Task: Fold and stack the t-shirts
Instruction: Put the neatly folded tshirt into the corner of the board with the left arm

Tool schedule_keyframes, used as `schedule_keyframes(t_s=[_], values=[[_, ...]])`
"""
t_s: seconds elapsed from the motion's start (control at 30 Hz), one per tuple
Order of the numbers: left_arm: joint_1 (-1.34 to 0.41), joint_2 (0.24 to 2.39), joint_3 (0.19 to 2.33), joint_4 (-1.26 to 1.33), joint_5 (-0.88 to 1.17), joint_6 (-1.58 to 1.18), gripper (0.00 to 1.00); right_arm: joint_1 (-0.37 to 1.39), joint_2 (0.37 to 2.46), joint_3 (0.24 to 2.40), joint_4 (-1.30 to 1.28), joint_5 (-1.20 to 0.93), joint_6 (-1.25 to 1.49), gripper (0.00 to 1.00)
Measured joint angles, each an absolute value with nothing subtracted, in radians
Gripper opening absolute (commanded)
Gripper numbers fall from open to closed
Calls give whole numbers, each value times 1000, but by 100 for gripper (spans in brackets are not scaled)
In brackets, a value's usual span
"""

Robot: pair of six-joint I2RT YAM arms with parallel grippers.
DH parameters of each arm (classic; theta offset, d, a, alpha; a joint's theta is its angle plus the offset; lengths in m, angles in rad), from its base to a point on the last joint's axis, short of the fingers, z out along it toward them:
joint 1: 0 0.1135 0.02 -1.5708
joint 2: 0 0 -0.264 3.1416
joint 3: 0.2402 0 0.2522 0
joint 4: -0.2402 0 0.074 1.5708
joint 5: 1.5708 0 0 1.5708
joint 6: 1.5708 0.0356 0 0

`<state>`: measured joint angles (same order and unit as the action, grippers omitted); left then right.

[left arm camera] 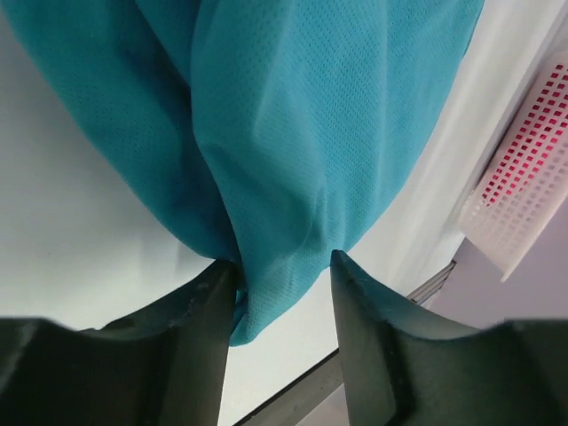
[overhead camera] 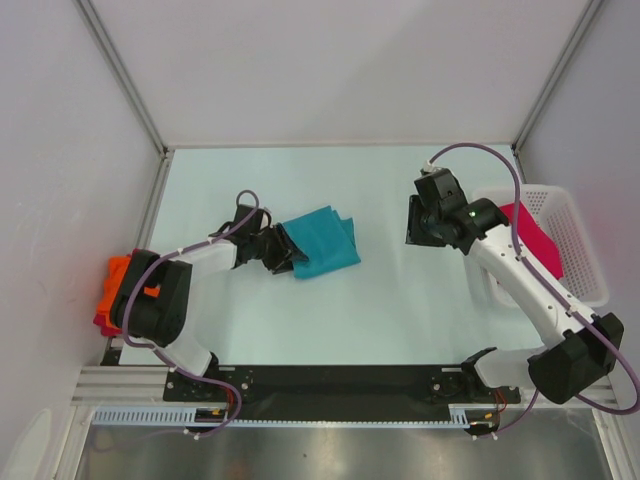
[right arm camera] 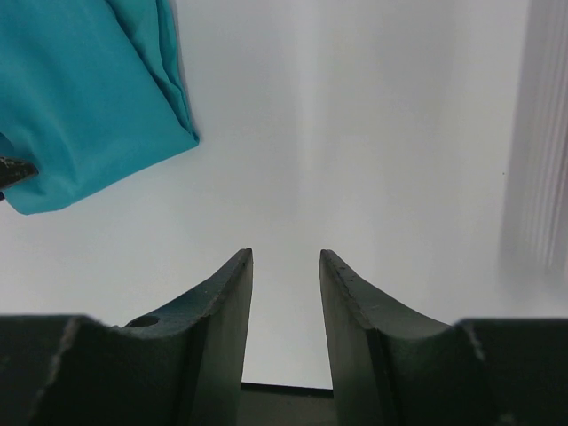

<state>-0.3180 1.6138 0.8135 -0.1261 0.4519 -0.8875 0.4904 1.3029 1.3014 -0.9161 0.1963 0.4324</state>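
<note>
Teal t-shirt [overhead camera: 325, 243] is on the table [overhead camera: 300, 320], left of centre, already bunched into a rough, layered bundle, not a clean rectangle. Left gripper [left arm camera: 282, 266] is open around a gathered tuck at the bundle's left corner. The wrist view shows cloth filling the gap between both fingers [left arm camera: 200, 328] and hanging past them. Right gripper [right arm camera: 286, 257] hovers off to the right of the shirt, well apart from it, with jaws spread and nothing between them.

Handling, my read:
- It's thin mesh knit, light and fully limp. It has no stiffness, so any unsupported part will sag and drag.
- The fabric isn't slippery. A pinch should hold, but layers will slide over each other and undo the fold if it's pulled from one point.
- It isn't fragile; the only risks are wrinkling or snagging a single layer.
- Grab at edges or corners, through all layers at once. A single corner pinch will likely swing or unroll the bundle.
- The right arm should take the far right edge, so the shirt is carried or flattened between two points.

Elsewhere, a magenta-pink t-shirt [overhead camera: 528, 238] sits in the white lattice basket [overhead camera: 578, 262] at the right. An orange t-shirt [overhead camera: 121, 277] lies over a dark red one [overhead camera: 103, 322] at the table's left edge, and that looks like the stack.
</note>
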Motion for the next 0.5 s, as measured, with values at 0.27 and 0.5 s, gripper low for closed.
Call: schedule_keyframes(t_s=[0.27,0.5], values=[[-318,1613,802,-117,435,-897,91,487,1307,1294,-908,193,428,41],[-314,1571,722,-95,400,-913,92,482,1328,1290,-906,192,421,41]])
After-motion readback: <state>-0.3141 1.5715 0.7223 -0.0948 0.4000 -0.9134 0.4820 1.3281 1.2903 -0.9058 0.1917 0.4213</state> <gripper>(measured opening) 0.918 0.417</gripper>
